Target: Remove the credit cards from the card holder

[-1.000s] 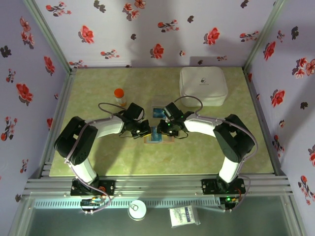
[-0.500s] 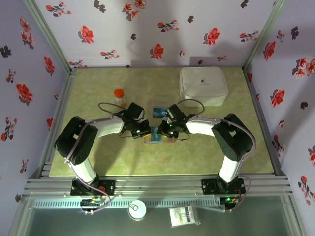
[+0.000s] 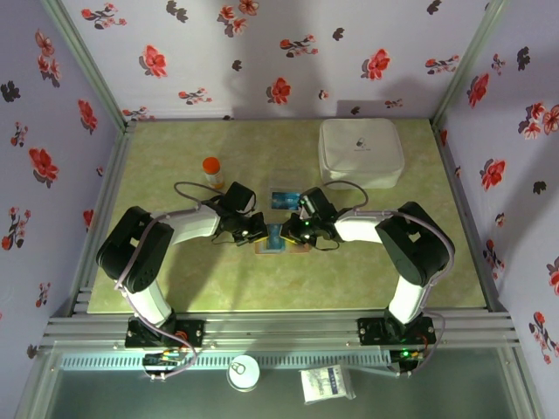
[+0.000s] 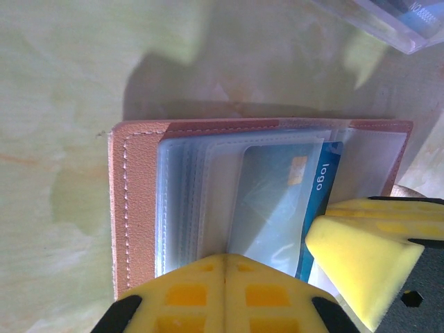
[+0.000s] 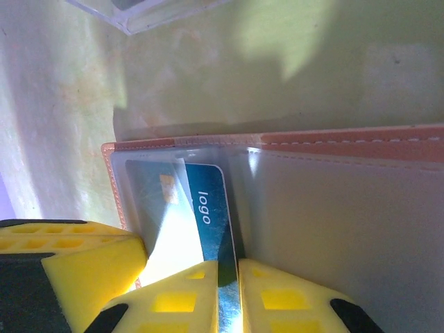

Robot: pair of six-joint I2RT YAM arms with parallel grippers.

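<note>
My closed left jaws are pinning the card holder (image 4: pixel 132 208) while my right jaws are closing on its blue credit card (image 5: pixel 208 208), best pulled straight out.

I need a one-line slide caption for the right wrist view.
Right gripper closes on a blue credit card in the tan bifold card holder.

Card holder (image 4: pixel 133 208), box (image 3: pixel 361 151), bottle (image 3: pixel 212 171) on table (image 3: pixel 175 279)
</note>
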